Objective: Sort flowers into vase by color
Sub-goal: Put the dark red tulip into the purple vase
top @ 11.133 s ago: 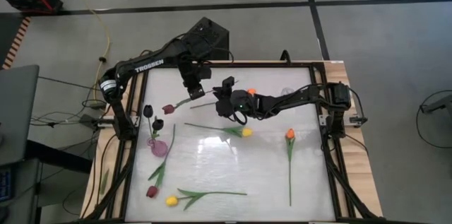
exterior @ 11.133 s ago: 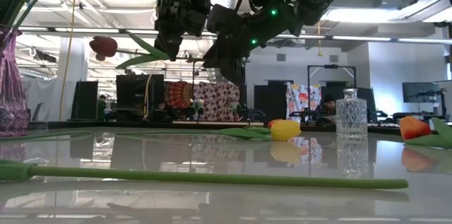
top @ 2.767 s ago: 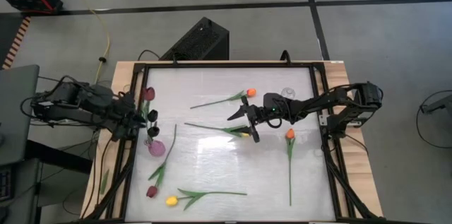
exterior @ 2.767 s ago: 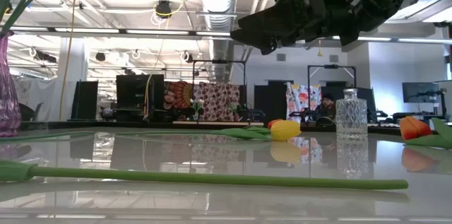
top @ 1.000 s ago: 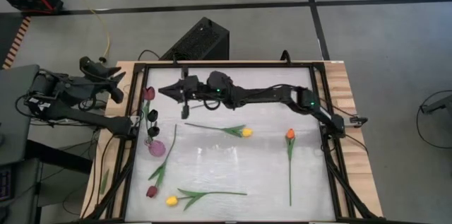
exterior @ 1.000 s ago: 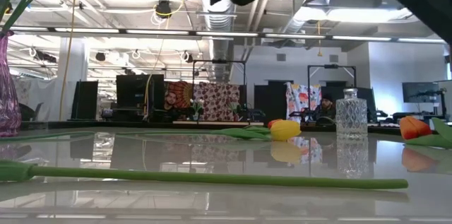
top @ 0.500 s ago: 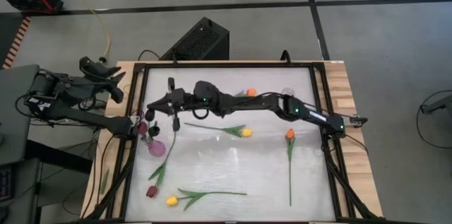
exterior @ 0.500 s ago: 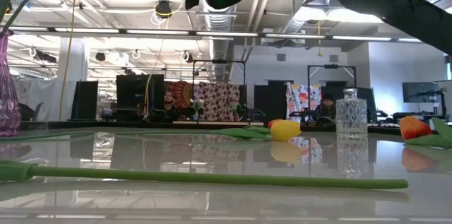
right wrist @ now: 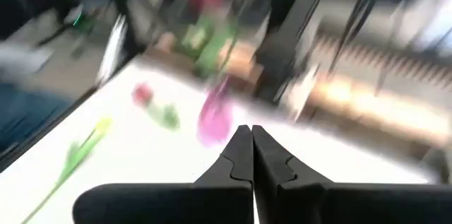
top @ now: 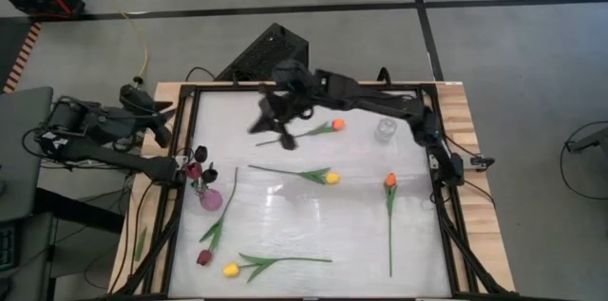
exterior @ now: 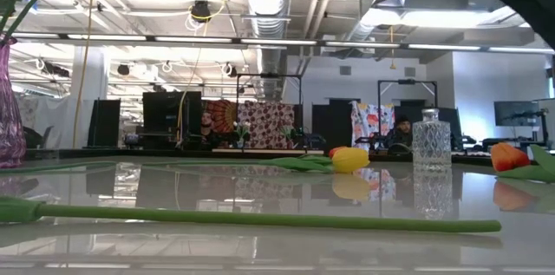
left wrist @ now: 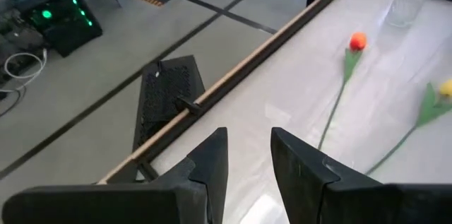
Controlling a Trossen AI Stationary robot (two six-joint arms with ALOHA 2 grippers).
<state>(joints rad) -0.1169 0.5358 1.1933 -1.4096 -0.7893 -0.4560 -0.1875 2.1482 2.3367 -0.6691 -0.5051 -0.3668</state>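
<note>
A pink vase (top: 211, 197) near the table's left edge holds dark maroon flowers (top: 196, 162). An orange tulip (top: 336, 124), a yellow tulip (top: 331, 178) and a second orange tulip (top: 389, 179) lie flat on the white table. A maroon one (top: 203, 257) and a yellow one (top: 230, 269) lie near the front left. My right gripper (right wrist: 247, 136) is shut and holds nothing; it hangs above the table's far middle (top: 270, 122), left of the far orange tulip. My left gripper (left wrist: 248, 146) is open and holds nothing; it waits off the table's far left corner (top: 157, 122).
A clear glass vase (top: 385, 129) stands at the far right and also shows in the low view (exterior: 431, 140). A long green stem (exterior: 260, 217) lies across the table's near part. A black frame (top: 190, 92) runs around the table.
My right gripper reached toward the table's left edge, to the pink vase, then swung back up and toward the far middle. The maroon flower head that leaned out toward the far edge now stands closer over the vase.
</note>
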